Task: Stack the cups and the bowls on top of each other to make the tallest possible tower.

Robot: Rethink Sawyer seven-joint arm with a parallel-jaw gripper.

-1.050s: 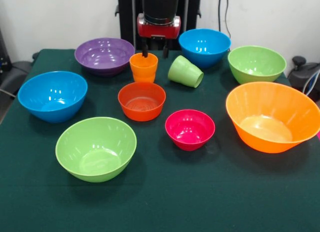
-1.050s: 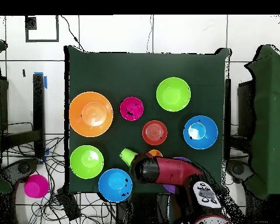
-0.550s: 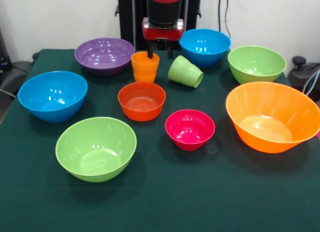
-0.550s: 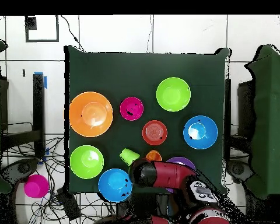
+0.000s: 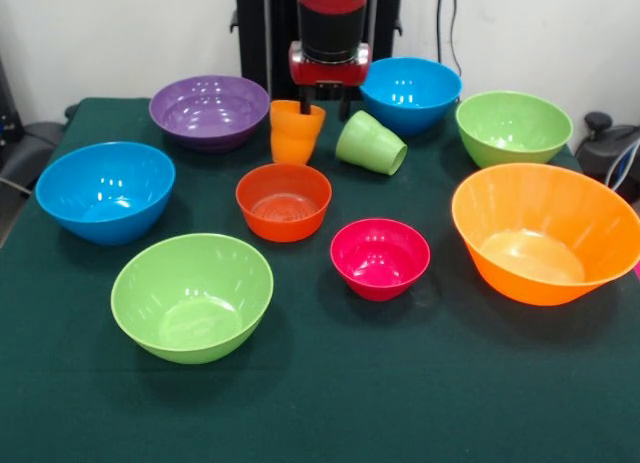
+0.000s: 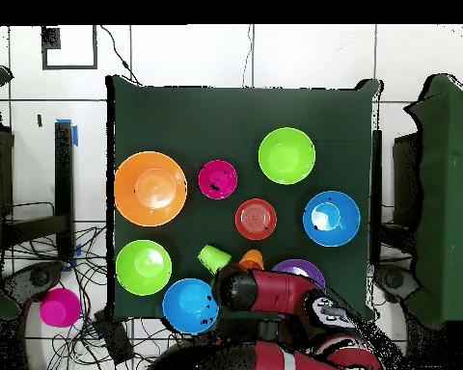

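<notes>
The orange cup (image 5: 296, 133) (image 6: 252, 258) stands tilted at the back of the table, just behind the small red-orange bowl (image 5: 284, 201) (image 6: 256, 219). My gripper (image 5: 324, 109) hangs over the cup's left rim, open. Its right finger (image 5: 304, 107) dips inside the cup and the left one is outside, between the orange cup and the light green cup (image 5: 370, 143) (image 6: 213, 258), which lies on its side. The magenta bowl (image 5: 380, 258) (image 6: 217, 179) sits in front of them. Nothing is stacked. In the overhead view the arm (image 6: 274, 289) hides the gripper.
Around the green table (image 5: 420, 403) stand a purple bowl (image 5: 209, 110), two blue bowls (image 5: 105, 191) (image 5: 410, 93), two light green bowls (image 5: 192, 295) (image 5: 513, 128) and the largest orange bowl (image 5: 545, 233). A pink object (image 6: 59, 307) lies off the table.
The gripper shifted back and slightly to the left over the orange cup. The cup moved slightly left with it and now leans instead of standing straight.
</notes>
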